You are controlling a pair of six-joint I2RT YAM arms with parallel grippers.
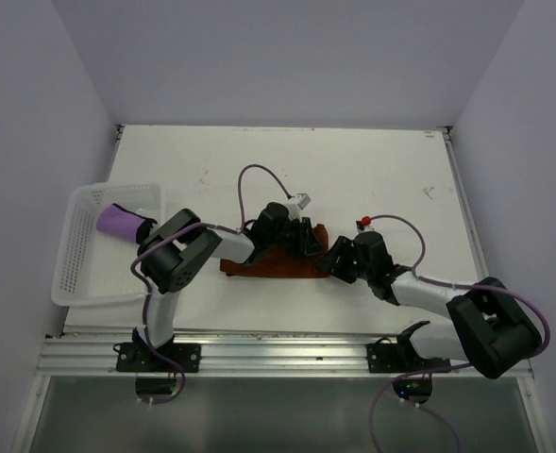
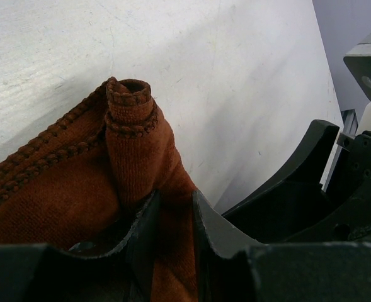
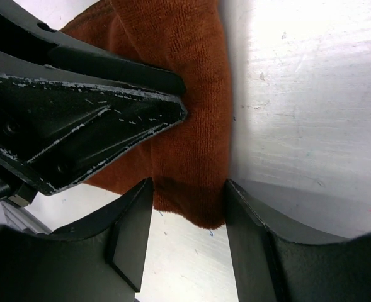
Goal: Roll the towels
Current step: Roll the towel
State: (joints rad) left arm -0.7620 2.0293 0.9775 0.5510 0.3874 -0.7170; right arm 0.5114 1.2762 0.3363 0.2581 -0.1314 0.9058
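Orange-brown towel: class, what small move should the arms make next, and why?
Probably close the right gripper on the end of the orange-brown towel. The left gripper pinches the started roll, while the right fingers stand apart, only straddling the other end, so that side would likely lag.

White perforated plastic basket (image 1: 77, 274) sits at the left side of the worktop (image 1: 353, 170), hanging a bit over its left edge. Worktop's white, with a few small scuffs. Silver metal rail (image 1: 287, 354) runs along the near edge. Plain pale walls (image 1: 287, 57) all round.
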